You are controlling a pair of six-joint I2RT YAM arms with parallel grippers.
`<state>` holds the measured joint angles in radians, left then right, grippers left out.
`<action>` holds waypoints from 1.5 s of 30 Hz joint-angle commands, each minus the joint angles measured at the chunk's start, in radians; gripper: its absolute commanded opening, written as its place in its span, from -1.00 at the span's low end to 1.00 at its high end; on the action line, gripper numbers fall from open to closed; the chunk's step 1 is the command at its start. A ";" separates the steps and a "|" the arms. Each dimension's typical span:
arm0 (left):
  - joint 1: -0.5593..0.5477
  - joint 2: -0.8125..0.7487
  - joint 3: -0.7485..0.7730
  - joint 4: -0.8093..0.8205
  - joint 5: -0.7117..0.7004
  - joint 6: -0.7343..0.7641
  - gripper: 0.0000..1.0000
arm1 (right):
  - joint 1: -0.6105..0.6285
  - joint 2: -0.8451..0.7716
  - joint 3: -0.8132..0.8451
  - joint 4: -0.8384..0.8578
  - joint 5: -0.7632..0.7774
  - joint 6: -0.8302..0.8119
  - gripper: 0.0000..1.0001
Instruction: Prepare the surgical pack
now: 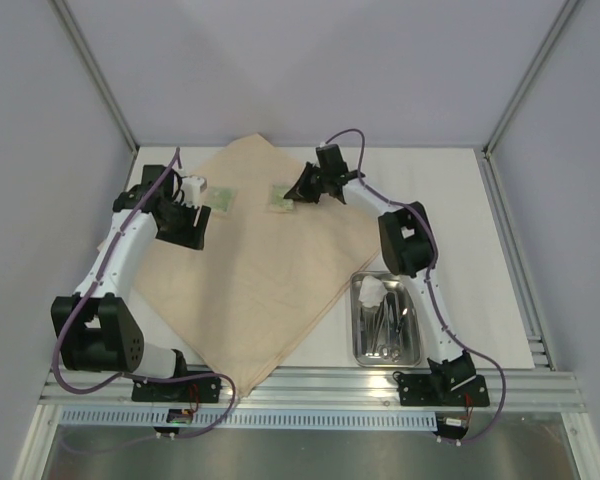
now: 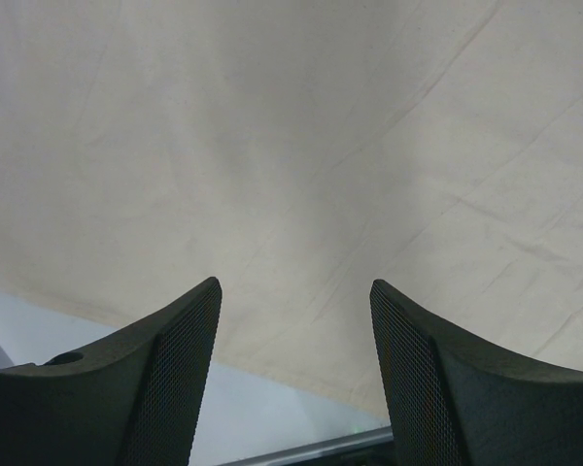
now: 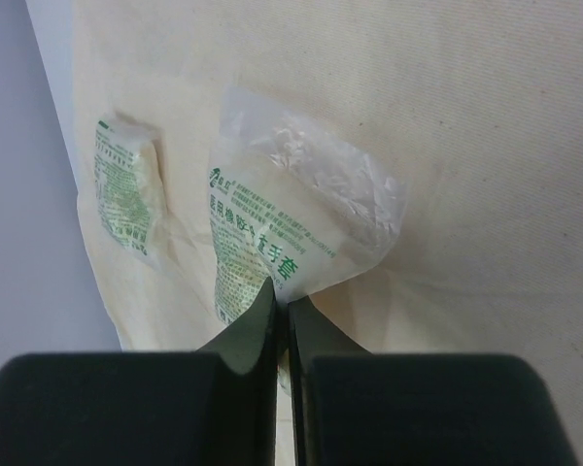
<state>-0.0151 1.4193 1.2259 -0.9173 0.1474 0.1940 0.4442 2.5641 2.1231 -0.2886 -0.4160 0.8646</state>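
On the clear packet (image 3: 301, 194) I read green Chinese print beside a small round logo: 医用橡胶, then 手套, with the characters between them unclear. The finer lines below were too small to read. The second packet (image 3: 126, 199), at its nine o'clock, bore illegible green print.

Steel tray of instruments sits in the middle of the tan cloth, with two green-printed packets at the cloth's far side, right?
Not quite: the steel tray sits on the white table beside the tan cloth, not on it; the top external view shows this. The two green-printed packets do lie at its far side.
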 commanded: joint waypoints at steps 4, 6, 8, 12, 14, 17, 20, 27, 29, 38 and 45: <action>0.003 -0.063 0.026 -0.015 0.001 0.038 0.44 | 0.008 -0.278 -0.084 -0.018 -0.041 -0.108 -0.99; 0.003 -0.079 0.023 -0.022 0.015 0.044 0.45 | 0.008 -0.434 -0.153 -0.063 -0.047 -0.188 -0.99; 0.003 -0.097 0.015 -0.020 0.027 0.045 0.45 | 0.007 -0.560 -0.329 -0.102 -0.058 -0.240 -0.99; 0.003 -0.118 0.011 -0.018 0.070 0.039 0.45 | 0.008 -0.859 -0.615 -0.337 0.000 -0.434 -0.99; 0.003 -0.131 0.014 -0.022 0.090 0.039 0.45 | 0.007 -1.020 -0.771 -0.509 0.054 -0.472 -0.99; 0.003 -0.151 0.011 -0.025 0.124 0.041 0.45 | 0.005 -1.239 -0.923 -0.663 0.159 -0.478 -0.99; 0.003 -0.169 -0.005 -0.023 0.156 0.042 0.45 | 0.005 -1.430 -1.095 -0.733 0.181 -0.397 -0.99; 0.003 -0.198 -0.012 -0.025 0.199 0.039 0.45 | 0.005 -1.715 -1.428 -0.709 0.105 -0.237 -0.99; 0.003 -0.204 -0.014 -0.026 0.205 0.042 0.45 | 0.005 -1.737 -1.448 -0.660 0.114 -0.240 -0.99; 0.003 -0.217 -0.020 -0.026 0.204 0.044 0.46 | 0.005 -1.655 -1.496 -0.506 0.138 -0.291 -0.99; 0.003 -0.172 0.004 -0.026 0.199 0.039 0.46 | 0.007 -1.581 -1.539 -0.440 0.186 -0.279 -0.99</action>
<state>-0.0151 1.2282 1.2106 -0.9466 0.3317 0.2161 0.4477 0.9752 0.5949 -0.8043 -0.2573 0.5800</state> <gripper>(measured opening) 0.728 0.020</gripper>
